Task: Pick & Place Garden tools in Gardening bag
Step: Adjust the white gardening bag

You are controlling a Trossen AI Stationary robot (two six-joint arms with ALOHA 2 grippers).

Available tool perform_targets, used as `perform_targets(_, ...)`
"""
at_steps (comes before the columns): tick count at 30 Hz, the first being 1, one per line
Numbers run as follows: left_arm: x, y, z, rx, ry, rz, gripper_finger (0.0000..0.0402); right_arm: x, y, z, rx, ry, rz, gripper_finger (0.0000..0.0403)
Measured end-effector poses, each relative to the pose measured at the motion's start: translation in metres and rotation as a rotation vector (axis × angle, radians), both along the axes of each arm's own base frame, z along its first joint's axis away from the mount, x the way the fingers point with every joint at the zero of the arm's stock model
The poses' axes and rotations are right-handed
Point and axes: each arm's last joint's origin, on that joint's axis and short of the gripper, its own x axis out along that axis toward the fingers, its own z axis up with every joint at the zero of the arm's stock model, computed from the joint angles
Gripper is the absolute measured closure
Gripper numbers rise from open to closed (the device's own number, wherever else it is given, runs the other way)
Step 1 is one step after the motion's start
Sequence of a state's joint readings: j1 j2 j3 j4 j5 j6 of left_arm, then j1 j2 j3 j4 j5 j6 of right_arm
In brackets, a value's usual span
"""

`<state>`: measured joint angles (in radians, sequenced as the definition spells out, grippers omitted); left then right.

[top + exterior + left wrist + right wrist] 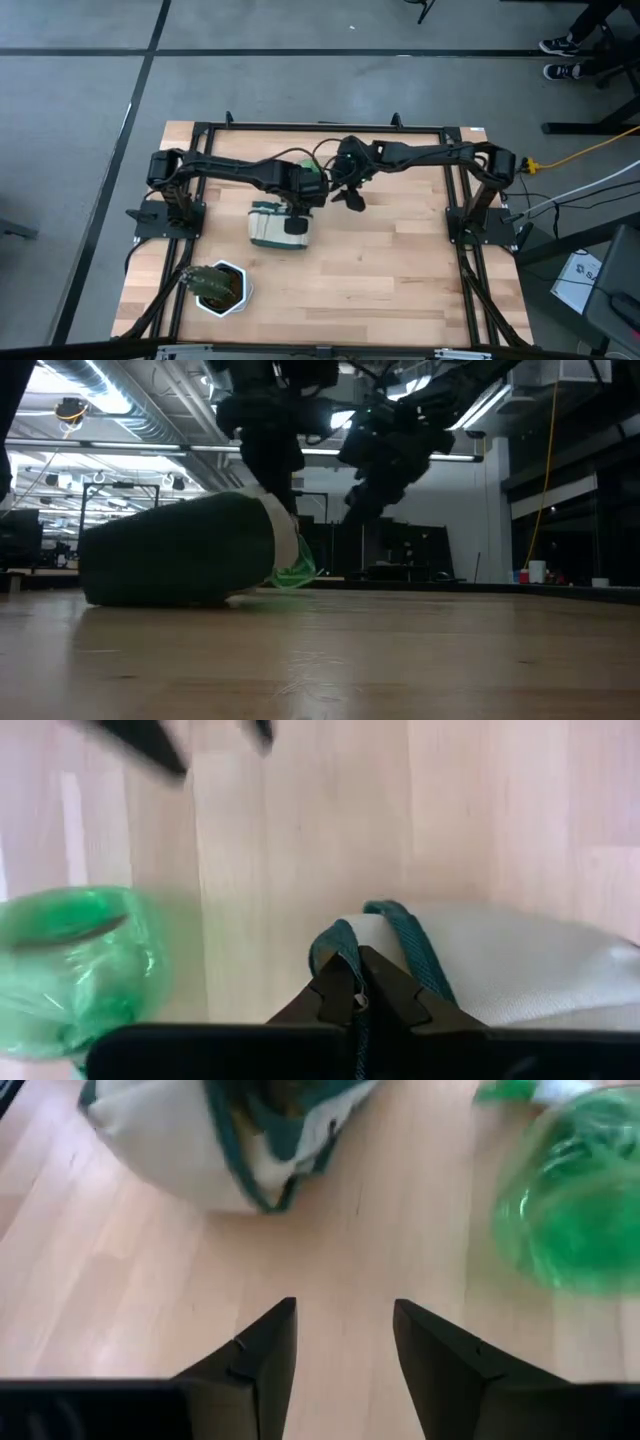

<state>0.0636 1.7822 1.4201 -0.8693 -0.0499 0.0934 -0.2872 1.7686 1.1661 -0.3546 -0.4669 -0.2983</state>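
Note:
The cream gardening bag (270,226) with dark green trim lies on its side on the table; in the low view (170,550) it looks dark. The green translucent spray bottle (75,965) lies on the table beside the bag's mouth and also shows in the right wrist view (575,1200) and the low view (295,573). My left gripper (296,222) is over the bag, shut on its green handle. My right gripper (352,200) hangs open and empty above bare table to the right of the bag and bottle. The other tools are not in view. My left gripper pinches the bag's green handle strap (345,942) between its two shut fingers, coming from above and pointing down. The strap loops out past the fingertips. The bag's body (520,970) rests on the table.
A white pot with a green plant (221,288) stands near the table's front left corner. Bare wooden tabletop (400,270) lies right of and in front of the bag. The dark frame rails (320,127) run around the table's edges.

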Motion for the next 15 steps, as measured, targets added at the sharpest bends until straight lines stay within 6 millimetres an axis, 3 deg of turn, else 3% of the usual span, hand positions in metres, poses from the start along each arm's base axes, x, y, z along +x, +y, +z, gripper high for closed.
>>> perform_targets(9, 0.000, -0.003, -0.004, -0.050, -0.035, 0.058, 0.0384, -0.036, 0.001, 0.003, 0.053, -0.051, 0.006, 0.0232)
perform_targets(15, 0.003, -0.013, -0.002, -0.055, -0.071, 0.000, 0.0382, -0.027, 0.026, -0.011, 0.091, -0.353, 0.123, 0.0231)
